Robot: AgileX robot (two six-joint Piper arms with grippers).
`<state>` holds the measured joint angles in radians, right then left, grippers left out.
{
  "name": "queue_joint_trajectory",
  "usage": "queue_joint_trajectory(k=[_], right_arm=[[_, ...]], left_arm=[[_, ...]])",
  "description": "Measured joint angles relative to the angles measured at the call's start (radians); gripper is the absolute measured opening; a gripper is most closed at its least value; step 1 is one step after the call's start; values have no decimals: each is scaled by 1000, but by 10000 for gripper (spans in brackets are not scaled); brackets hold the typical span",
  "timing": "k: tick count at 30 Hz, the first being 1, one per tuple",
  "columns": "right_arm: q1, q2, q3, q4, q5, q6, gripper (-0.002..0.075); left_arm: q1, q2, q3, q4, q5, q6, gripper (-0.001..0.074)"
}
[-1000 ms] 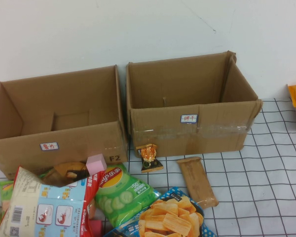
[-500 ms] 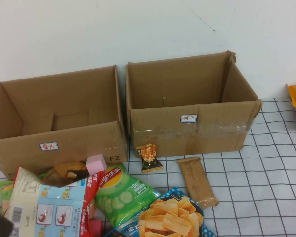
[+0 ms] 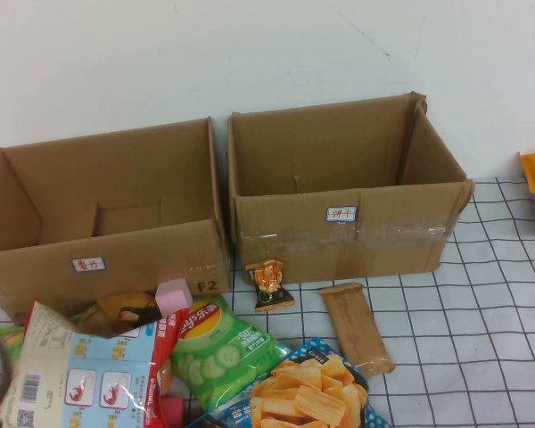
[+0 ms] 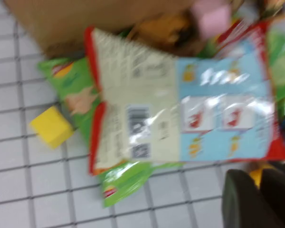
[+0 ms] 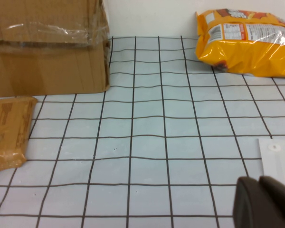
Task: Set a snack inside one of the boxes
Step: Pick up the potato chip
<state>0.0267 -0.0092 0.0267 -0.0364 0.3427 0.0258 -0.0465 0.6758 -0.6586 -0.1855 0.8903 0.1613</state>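
Left claw [image 4: 259, 199] nearer bag [image 4: 180, 114], right [image 5: 266, 202] aside

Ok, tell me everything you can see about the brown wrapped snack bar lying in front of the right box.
The brown snack bar is a long, flat packet in tan, matte-looking wrapping with crimped ends. It lies flat on the gridded table, slightly angled, just in front of the right cardboard box, apart from it. Its near end reaches the chips bag; contact is unclear. Neither claw touches it: the left claw hovers over the snack pile, the right claw over bare table.
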Motion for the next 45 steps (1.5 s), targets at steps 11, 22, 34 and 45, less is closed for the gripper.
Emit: queue_joint_trajectory(k=[11, 22, 34, 45], right_arm=[[0, 0, 0, 0, 0, 0, -1], [0, 0, 0, 0, 0, 0, -1], [0, 0, 0, 0, 0, 0, -1], [0, 0, 0, 0, 0, 0, -1]], left_arm=[[-138, 403, -129, 52, 21, 70, 426], [-460, 724, -422, 287, 60, -91, 540], [-559, 1103, -691, 377, 229, -132, 673], [-532, 1162, -699, 418, 203, -145, 675]])
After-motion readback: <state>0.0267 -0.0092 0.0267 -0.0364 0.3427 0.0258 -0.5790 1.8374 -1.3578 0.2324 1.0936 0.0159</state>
